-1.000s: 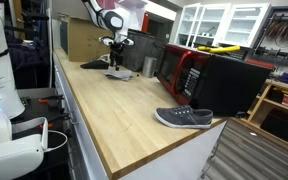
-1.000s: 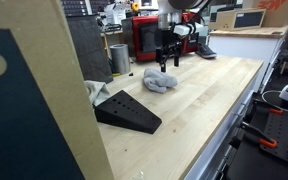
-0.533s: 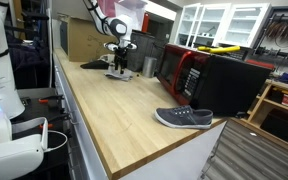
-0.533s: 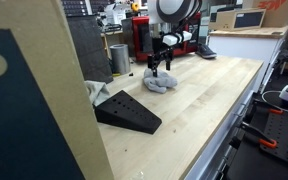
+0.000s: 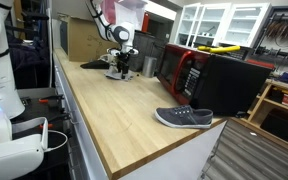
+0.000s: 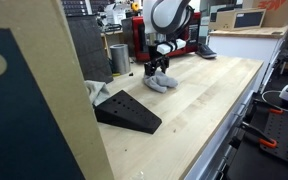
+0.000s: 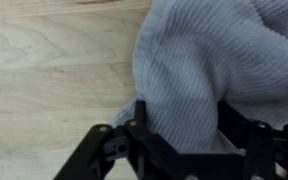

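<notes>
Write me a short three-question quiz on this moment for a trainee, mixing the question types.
1. True or false: in the wrist view, the gripper has its fingers on either side of a fold of the grey cloth.
2. In an exterior view, what lies on the wooden counter far from the gripper? A: a grey shoe. B: a banana. C: a book.
3. Does the black wedge touch the grey cloth?

Key: 1 true. 2 A. 3 no, bare counter shows between them.
</notes>
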`<state>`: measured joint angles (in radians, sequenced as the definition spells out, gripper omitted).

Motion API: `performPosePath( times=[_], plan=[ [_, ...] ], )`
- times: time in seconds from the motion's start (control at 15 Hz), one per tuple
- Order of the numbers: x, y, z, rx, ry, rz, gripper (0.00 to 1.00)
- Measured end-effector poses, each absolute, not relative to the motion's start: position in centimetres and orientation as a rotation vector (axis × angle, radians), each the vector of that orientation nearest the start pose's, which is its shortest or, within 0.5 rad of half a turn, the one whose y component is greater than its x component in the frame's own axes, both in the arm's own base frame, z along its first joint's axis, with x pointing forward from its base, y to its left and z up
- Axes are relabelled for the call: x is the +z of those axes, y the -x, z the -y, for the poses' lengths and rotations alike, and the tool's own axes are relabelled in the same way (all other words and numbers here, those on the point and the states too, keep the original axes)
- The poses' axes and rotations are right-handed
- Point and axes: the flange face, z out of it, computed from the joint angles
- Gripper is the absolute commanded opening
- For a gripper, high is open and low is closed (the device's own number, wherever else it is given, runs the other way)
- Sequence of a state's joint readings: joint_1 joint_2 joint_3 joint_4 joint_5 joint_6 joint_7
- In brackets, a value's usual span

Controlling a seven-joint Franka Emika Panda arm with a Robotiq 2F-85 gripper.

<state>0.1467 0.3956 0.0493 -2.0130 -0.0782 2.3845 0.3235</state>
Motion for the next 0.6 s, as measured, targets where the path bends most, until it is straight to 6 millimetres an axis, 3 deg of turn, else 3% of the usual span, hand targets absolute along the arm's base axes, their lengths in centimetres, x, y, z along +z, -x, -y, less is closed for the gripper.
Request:
performPosePath(
  times=[0.33, 0.47, 0.6],
  plan=[
    [25.9, -59.1, -12.1, 0.008, 3.187, -0.073, 0.05],
    [26.3, -58.8, -11.5, 0.012, 3.218, -0.002, 0.00],
    [26.9, -58.1, -9.6, 0.057, 3.266, 0.094, 0.04]
  ],
)
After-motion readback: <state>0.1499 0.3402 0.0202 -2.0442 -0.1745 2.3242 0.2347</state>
